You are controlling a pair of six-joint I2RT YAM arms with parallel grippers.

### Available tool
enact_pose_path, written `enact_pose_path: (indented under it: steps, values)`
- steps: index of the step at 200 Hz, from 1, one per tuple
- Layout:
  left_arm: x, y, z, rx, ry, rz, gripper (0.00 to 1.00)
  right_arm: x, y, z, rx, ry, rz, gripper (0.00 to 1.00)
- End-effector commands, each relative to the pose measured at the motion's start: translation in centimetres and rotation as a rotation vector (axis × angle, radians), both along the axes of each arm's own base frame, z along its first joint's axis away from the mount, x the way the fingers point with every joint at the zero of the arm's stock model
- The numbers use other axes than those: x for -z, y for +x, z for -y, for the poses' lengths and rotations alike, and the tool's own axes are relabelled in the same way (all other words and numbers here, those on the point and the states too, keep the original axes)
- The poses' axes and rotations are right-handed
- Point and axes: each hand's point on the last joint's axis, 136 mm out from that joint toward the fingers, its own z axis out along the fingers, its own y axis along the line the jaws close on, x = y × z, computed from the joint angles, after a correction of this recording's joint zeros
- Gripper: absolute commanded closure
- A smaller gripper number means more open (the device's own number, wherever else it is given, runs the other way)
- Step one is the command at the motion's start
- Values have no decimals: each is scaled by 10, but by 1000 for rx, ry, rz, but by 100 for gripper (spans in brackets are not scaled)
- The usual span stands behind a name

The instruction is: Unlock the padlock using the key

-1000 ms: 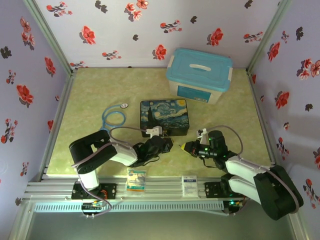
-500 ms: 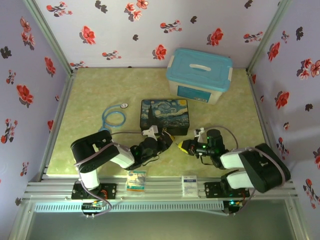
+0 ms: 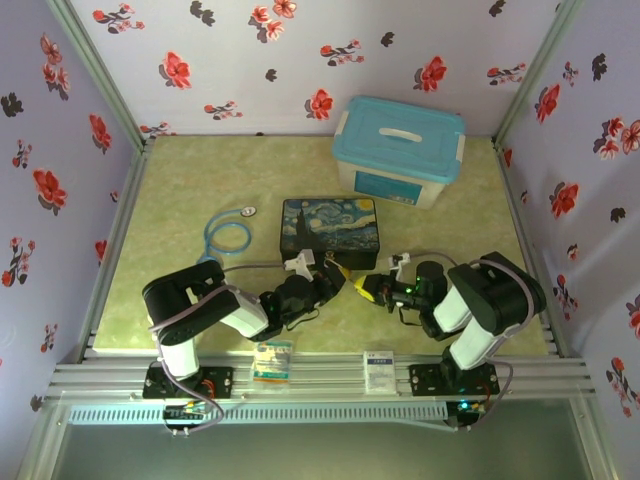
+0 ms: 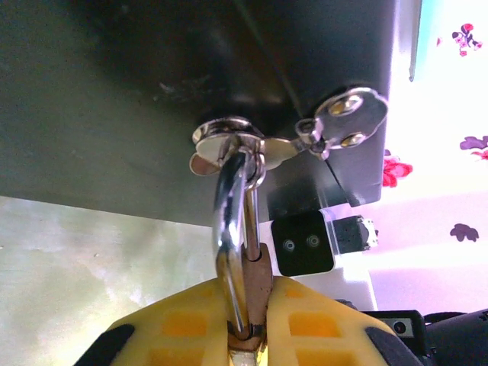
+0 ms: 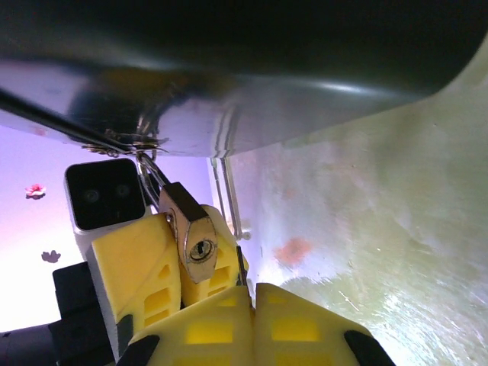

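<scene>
The small brass padlock (image 5: 194, 238) hangs by its silver shackle (image 4: 231, 221) from the hasp (image 4: 229, 141) on the front of the dark starry box (image 3: 328, 232). My left gripper (image 4: 248, 309) is shut on the padlock body (image 4: 258, 268), yellow fingers (image 5: 130, 267) on both sides. The keyhole faces my right gripper (image 5: 253, 290), which is shut just below it. A thin dark blade, the key (image 5: 240, 263) seen edge-on, sticks out from between its fingers, short of the keyhole. In the top view the left gripper (image 3: 335, 281) and right gripper (image 3: 367, 290) meet tip to tip.
A white bin with a blue lid (image 3: 398, 150) stands at the back right. A blue-tubed stethoscope (image 3: 228, 232) lies left of the starry box. Two small cards (image 3: 272, 358) (image 3: 378, 362) sit on the front rail. The right arm's elbow is raised at the right front.
The right arm folded upward and its gripper edged left toward the padlock. The left gripper rose a little and turned, holding the padlock.
</scene>
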Motion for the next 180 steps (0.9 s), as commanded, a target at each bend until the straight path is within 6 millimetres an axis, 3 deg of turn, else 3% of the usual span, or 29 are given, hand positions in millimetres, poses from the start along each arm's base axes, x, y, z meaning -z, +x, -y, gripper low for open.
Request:
enact_pose_path:
  steps: [1,48,97,149,180]
  values:
    - [-26,8,2,-25,-91,52,100,-7,-1,0,-16,22,38,100]
    - [-25,6,-1,-30,-101,38,100,-29,7,0,3,55,106,100]
    - [-35,7,4,-19,-122,53,100,-25,12,-3,-7,52,95,100]
    - [-39,3,13,11,-163,38,100,-47,11,-4,-20,80,173,100]
    - [-48,0,22,43,-187,45,100,-35,15,-3,-28,65,144,100]
